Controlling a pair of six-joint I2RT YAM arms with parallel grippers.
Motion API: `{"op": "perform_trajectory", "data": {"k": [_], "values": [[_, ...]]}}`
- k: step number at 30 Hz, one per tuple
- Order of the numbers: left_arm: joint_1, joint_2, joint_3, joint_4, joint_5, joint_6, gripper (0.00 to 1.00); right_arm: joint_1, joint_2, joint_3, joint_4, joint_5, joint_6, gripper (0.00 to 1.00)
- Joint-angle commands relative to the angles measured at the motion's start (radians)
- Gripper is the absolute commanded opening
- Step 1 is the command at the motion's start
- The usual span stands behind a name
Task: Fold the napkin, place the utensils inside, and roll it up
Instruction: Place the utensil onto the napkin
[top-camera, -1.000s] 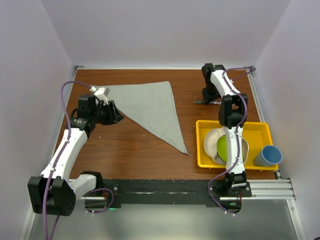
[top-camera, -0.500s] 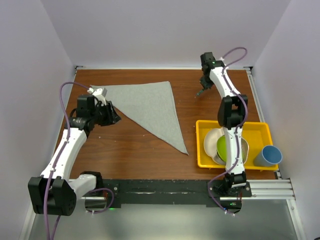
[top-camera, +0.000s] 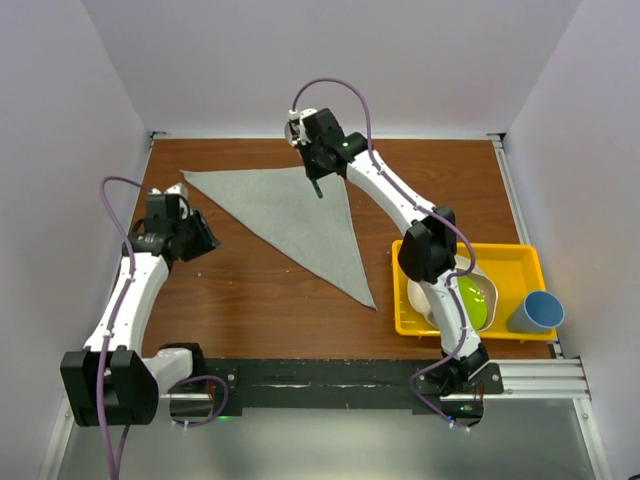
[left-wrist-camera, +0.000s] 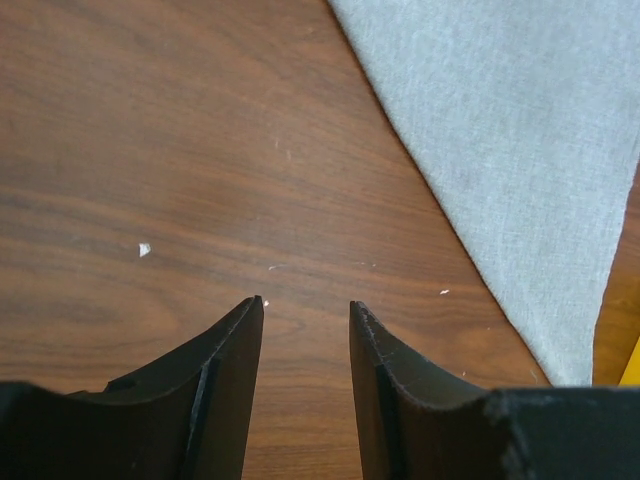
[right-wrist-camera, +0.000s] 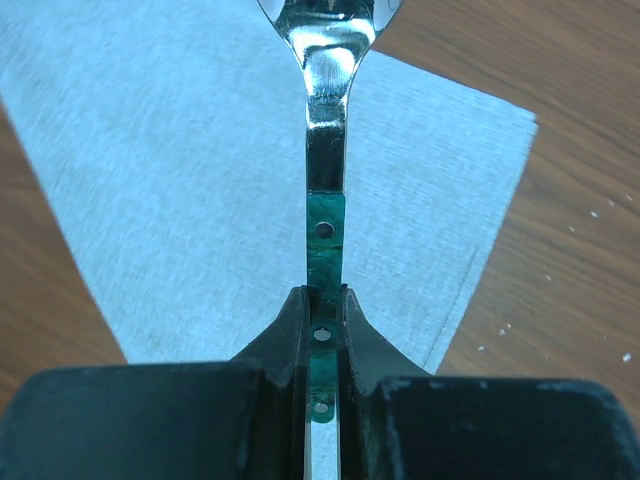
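Above the far corner of the napkin (top-camera: 290, 215), a grey woven cloth folded into a triangle (flat on the wood-grain desk (top-camera: 250, 300)), a polished spoon (right-wrist-camera: 325, 100) is pinched by its slim green-inlaid handle in the right hand (right-wrist-camera: 322, 297). The left hand (left-wrist-camera: 305, 305) is held spread over bare wood beside the cloth's edge.

A brown wooden table (top-camera: 250, 300) is noted. A grey napkin (top-camera: 290, 215), folded into a triangle, is laid flat at far left. A yellow tray (top-camera: 515, 248) is set near right, with a blue cup (top-camera: 537, 311) standing in it.
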Motion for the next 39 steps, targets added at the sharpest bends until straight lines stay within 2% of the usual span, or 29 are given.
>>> {"op": "perform_trajectory", "data": {"k": [1, 6, 12, 18, 21, 25, 39], "values": [[-0.011, 0.02, -0.055, -0.038, -0.014, -0.063, 0.44, 0.009, -0.025, 0.081, -0.049, -0.081, -0.168, 0.0], [-0.016, 0.046, -0.089, -0.032, -0.031, -0.048, 0.44, 0.067, 0.027, 0.115, -0.095, -0.137, -0.289, 0.0], [-0.019, 0.08, -0.071, -0.04, -0.017, -0.051, 0.44, 0.139, 0.091, 0.141, -0.135, -0.151, -0.352, 0.0], [-0.022, 0.066, -0.057, -0.098, -0.089, -0.065, 0.44, 0.199, 0.211, 0.24, -0.178, -0.111, -0.297, 0.0], [-0.022, 0.059, -0.046, -0.122, -0.115, -0.028, 0.44, 0.206, 0.225, 0.234, -0.166, -0.146, -0.25, 0.0], [-0.029, 0.026, -0.058, -0.119, -0.112, -0.006, 0.44, 0.248, 0.254, 0.25, -0.201, -0.119, -0.27, 0.0], [-0.082, -0.001, -0.062, -0.119, -0.1, 0.004, 0.44, 0.25, 0.289, 0.272, -0.185, -0.12, -0.222, 0.0]]}}
